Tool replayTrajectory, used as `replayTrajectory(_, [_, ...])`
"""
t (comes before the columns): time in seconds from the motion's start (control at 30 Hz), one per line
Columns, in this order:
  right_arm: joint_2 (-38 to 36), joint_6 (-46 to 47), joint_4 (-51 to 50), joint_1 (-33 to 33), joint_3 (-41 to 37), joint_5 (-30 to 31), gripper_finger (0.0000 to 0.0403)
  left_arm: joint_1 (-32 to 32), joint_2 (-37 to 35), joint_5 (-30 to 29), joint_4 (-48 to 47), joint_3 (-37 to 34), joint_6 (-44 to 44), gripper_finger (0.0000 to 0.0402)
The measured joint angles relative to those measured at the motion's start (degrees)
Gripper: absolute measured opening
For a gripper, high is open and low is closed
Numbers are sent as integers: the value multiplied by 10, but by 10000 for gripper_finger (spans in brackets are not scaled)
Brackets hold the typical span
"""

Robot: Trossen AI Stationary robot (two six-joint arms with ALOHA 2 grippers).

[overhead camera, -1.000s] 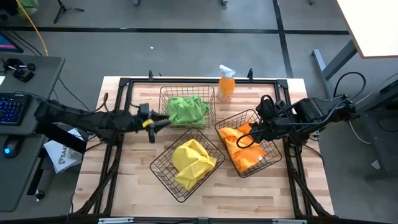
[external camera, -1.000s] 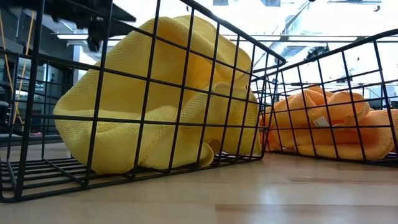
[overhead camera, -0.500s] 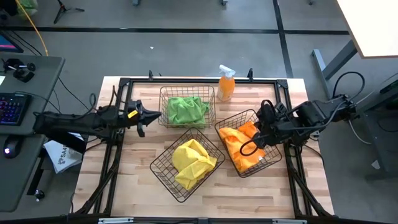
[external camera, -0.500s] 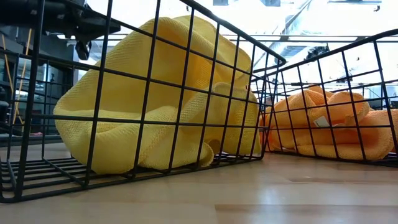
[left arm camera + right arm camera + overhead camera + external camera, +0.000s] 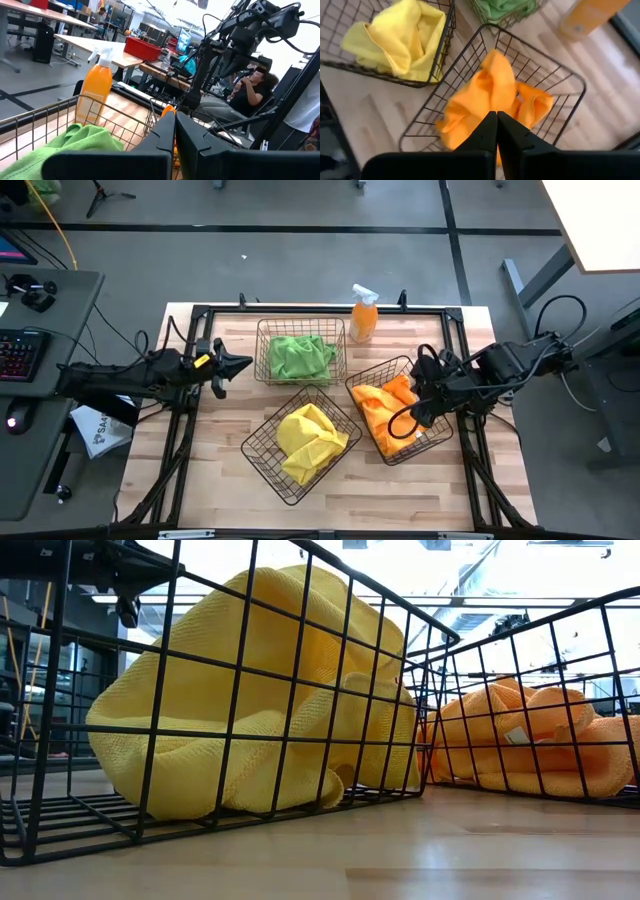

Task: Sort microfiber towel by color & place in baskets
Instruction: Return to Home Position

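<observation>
Green towel lies in the upper basket, at the upper centre of the high view. Just below it you see the lower basket, turned at an angle, and the yellow towel is bunched inside it. The right basket stands at centre right, also turned, and it holds the orange towel. The three baskets stand near each other on the wooden worktop. An orange spray bottle stands upright just beside the upper basket, at its upper right corner.

Your left gripper is at the left of the upper basket, apart from it and pointing toward it. In its wrist view the two fingers are pressed together with nothing between them. Your right gripper hangs above the right basket, over the orange towel. It is clenched too and it holds nothing.
</observation>
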Motion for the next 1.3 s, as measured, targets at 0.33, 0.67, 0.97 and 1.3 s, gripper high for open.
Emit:
replayTrajectory(0.33, [0, 52, 0, 0, 0, -12, 1, -24, 0, -1, 0, 0, -9, 0])
replayTrajectory(0.67, [0, 42, 1, 0, 0, -8, 1, -83, 0, -36, 124, -82, -25, 0])
replayTrajectory(0.97, [0, 36, 0, 0, 0, -8, 0, -85, -44, -65, 71, -85, 23, 0])
replayTrajectory(1.3, [0, 11, 0, 0, 0, -16, 0, -85, -174, -68, -85, -85, -14, 0])
